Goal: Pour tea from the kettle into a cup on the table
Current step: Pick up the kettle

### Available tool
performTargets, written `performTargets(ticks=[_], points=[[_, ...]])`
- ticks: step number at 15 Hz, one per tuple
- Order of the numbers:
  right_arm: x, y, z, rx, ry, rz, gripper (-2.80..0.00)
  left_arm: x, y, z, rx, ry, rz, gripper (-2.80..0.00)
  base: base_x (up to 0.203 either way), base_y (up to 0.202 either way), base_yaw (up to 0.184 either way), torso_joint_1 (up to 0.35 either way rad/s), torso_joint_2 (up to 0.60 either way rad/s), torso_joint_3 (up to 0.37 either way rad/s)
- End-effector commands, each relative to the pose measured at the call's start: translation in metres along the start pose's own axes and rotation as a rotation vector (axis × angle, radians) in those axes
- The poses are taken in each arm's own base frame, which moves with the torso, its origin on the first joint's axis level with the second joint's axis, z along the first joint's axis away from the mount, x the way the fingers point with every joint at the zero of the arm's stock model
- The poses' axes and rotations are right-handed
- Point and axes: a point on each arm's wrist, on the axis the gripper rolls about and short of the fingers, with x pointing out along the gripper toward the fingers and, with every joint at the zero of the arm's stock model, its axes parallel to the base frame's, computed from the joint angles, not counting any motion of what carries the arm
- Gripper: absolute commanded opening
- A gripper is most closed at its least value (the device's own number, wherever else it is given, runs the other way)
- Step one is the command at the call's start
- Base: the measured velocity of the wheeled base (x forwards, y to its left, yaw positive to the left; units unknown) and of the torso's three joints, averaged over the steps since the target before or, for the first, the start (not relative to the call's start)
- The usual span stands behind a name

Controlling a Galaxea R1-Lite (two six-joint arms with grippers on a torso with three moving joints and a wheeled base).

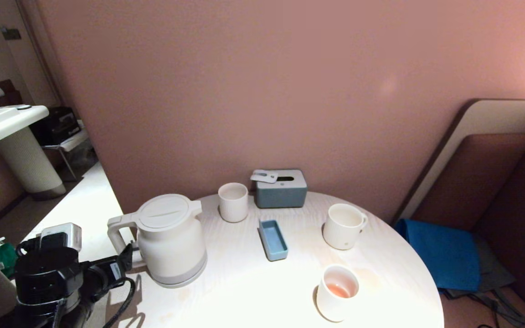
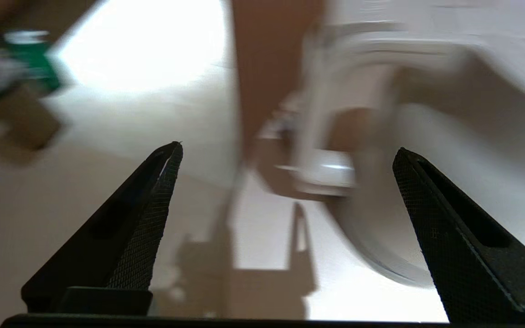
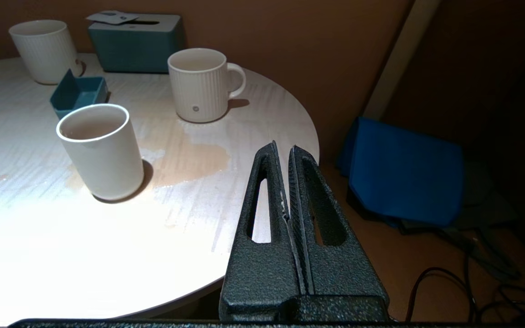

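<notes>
No writing is readable on the kettle (image 1: 171,239) or mug (image 1: 343,226). Left claw (image 2: 287,150) is released beside the kettle's handle; right claw (image 3: 283,152) is clenched, empty, off the desk (image 1: 253,291).

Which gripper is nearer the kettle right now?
Left. The left gripper is open beside the kettle handle; the right gripper is shut off the table's right edge.

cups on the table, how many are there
3. A ribbed handleless tumbler stands at the back beside the grey-blue box; the ribbed cup with a handle stands to the right; a smooth cup holding a little tea stands nearest the front edge. None appears hidden.
</notes>
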Motion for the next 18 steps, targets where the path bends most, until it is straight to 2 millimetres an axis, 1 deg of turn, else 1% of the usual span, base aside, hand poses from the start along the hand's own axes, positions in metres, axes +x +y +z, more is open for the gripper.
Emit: performTargets(ticks=[1, 4, 7, 11, 13, 18], points=[[0.000, 0.000, 0.000, 0.000, 0.001, 0.001, -2.80, 0.002, -0.003, -0.005, 0.010, 0.002, 0.047, 0.00, 0.000, 0.000, 0.000, 0.000, 0.00, 0.000], [0.000, 0.000, 0.000, 0.000, 0.001, 0.001, -2.80, 0.003, -0.003, -0.006, 0.004, 0.003, 0.051, 0.00, 0.000, 0.000, 0.000, 0.000, 0.00, 0.000], [0.000, 0.000, 0.000, 0.000, 0.001, 0.001, -2.80, 0.008, -0.006, -0.001, -0.014, -0.015, 0.044, 0.00, 0.000, 0.000, 0.000, 0.000, 0.00, 0.000], [0.000, 0.000, 0.000, -0.001, 0.001, 0.001, -2.80, 0.027, -0.014, -0.004, -0.017, -0.008, 0.038, 0.00, 0.000, 0.000, 0.000, 0.000, 0.00, 0.000], [0.000, 0.000, 0.000, 0.000, 0.001, 0.001, -2.80, 0.039, -0.012, -0.005, -0.026, -0.010, 0.032, 0.00, 0.000, 0.000, 0.000, 0.000, 0.00, 0.000], [0.000, 0.000, 0.000, -0.001, 0.001, 0.001, -2.80, 0.061, -0.007, -0.021, 0.006, 0.020, 0.049, 0.00, 0.000, 0.000, 0.000, 0.000, 0.00, 0.000]])
